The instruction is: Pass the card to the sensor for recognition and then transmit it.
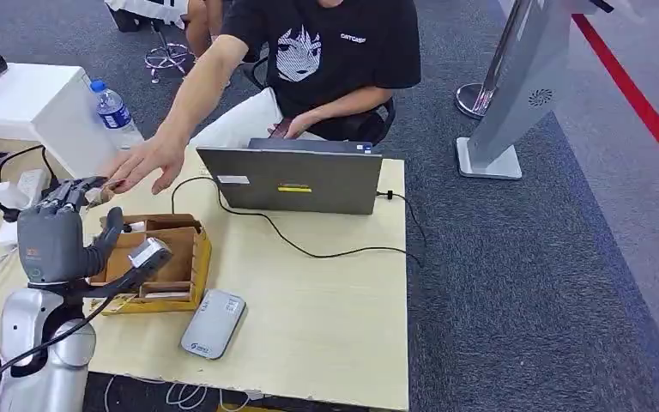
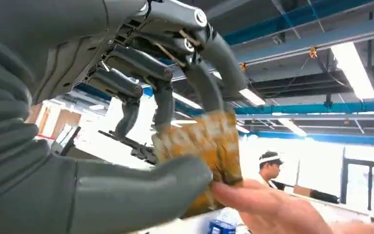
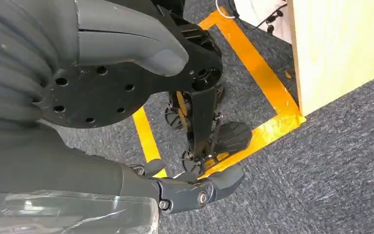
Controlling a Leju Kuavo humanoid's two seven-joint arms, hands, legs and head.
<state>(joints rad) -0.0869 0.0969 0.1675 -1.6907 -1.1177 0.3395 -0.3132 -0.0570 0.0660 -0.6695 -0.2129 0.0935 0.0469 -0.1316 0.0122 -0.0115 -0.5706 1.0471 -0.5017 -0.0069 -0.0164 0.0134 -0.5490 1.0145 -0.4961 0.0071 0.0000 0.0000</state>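
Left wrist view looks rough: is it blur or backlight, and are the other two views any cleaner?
Left wrist view: both; the card and the person's hand are motion-smeared, with bright windows behind washing out detail around the left hand. Head view: evenly lit and sharp. Right wrist view: sharp on the carpet, with the right hand in shade.

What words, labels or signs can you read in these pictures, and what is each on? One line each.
Black T-shirt: small white chest print, too small to read.
Card in left hand: print blurred.
Laptop stickers: unreadable.
Grey sensor logo: unreadable.
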